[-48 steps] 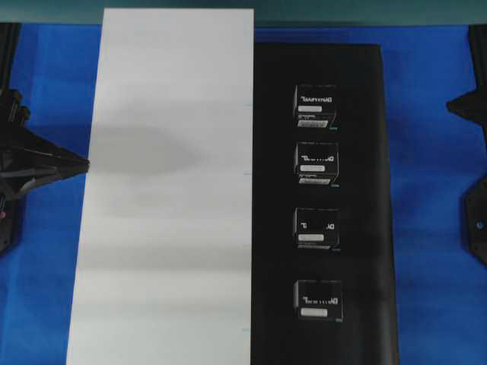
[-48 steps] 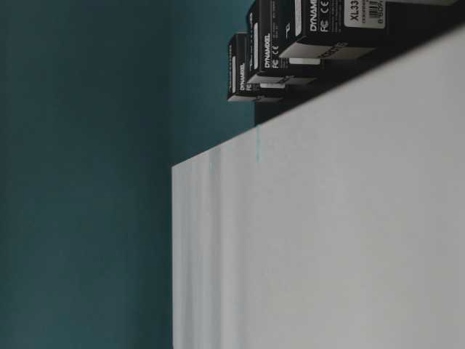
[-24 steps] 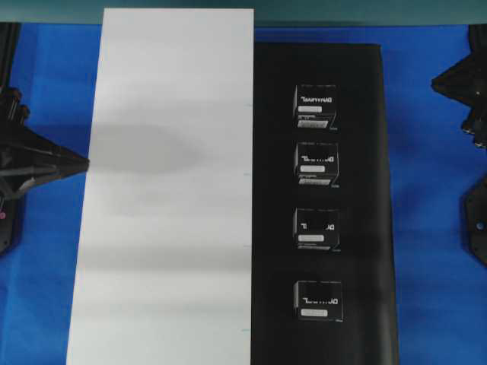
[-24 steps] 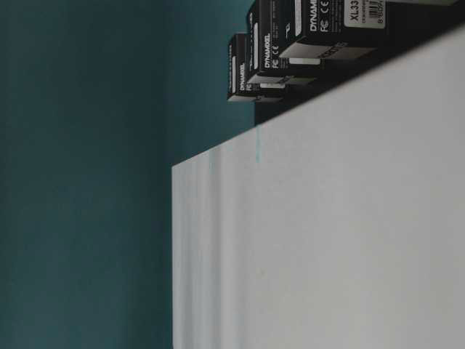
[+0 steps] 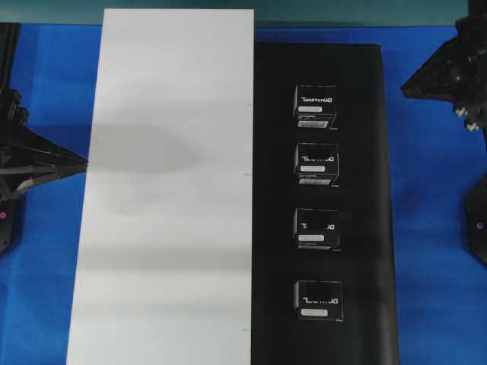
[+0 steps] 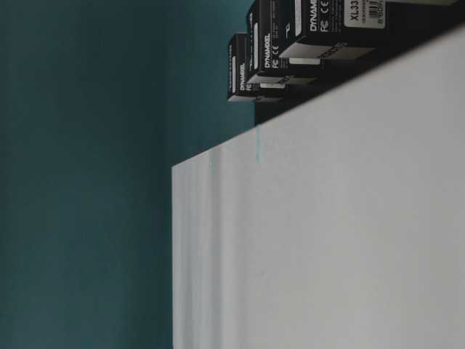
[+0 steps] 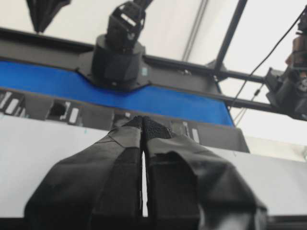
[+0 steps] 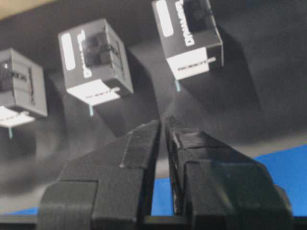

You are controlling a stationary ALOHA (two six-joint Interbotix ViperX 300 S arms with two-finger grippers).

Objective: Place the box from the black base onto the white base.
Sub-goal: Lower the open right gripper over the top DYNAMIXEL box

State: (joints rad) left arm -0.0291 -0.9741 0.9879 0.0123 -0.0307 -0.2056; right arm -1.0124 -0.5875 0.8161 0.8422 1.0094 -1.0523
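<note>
On the black base point(image 5: 319, 198), overhead view: four alike boxes in one column, well apart from the right gripper point(image 5: 437, 80), which sits at the base's far right corner. The nearest box point(image 5: 315, 106) lies inward of it; lettering runs across the column, white label toward the near edge. The white base point(image 5: 167, 190) is bare; the left gripper point(image 5: 72, 163) rests at its outer edge.

Table-level view: boxes stand flat, squat, near-cubic.

Left wrist view: jaws pressed together, empty.

Right wrist view: fingers point(image 8: 144, 143) parted by a slit only, holding nothing; the box is ahead and above them. Judged: light, stiff carton, smooth faces; pinch two opposite side walls.
</note>
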